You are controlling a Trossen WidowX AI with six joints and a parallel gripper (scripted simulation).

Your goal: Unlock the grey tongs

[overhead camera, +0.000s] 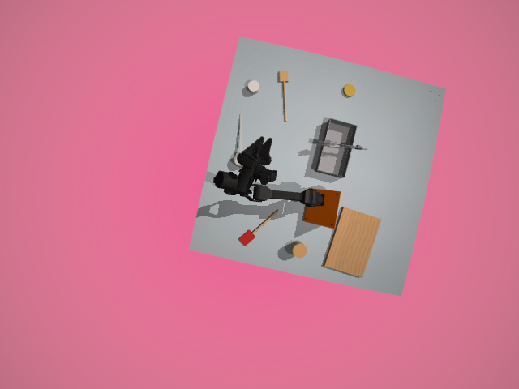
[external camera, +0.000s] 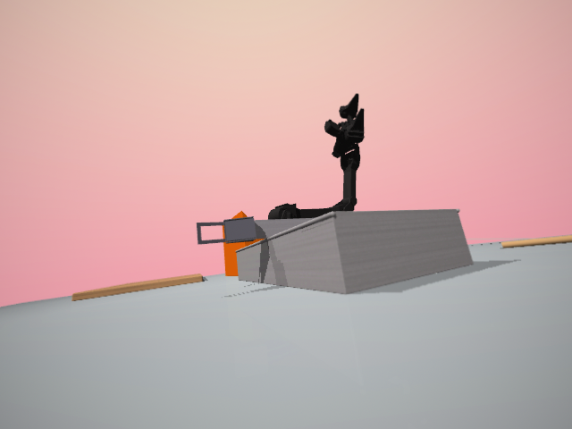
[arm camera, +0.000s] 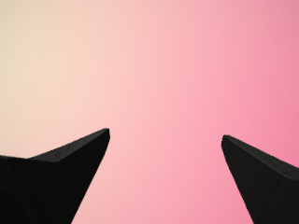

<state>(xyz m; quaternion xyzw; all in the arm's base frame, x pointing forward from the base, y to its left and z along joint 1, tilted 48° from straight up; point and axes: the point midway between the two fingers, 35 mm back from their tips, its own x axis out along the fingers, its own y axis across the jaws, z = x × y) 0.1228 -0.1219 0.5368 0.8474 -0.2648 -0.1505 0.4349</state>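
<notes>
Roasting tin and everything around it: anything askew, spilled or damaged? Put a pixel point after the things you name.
Nothing looks spilled or damaged. The grey tongs (overhead camera: 335, 144) (external camera: 239, 229) lie crosswise over the roasting tin (overhead camera: 345, 164) (external camera: 401, 249), overhanging its rim, as the job describes. The open pincer (overhead camera: 267, 138) (external camera: 360, 101) (arm camera: 164, 136) points upward, away from them, which seems the only oddity.

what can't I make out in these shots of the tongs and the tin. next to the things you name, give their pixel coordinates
- Tongs' (overhead camera: 344, 146) (external camera: 239, 230) lock: too small in the top view; the exterior view shows no clear lock.
- Roasting tin's (overhead camera: 345, 164) (external camera: 401, 249) inside: hidden in the exterior view by its own walls.
- Both, in the wrist view: out of frame; only fingers and background show.
</notes>
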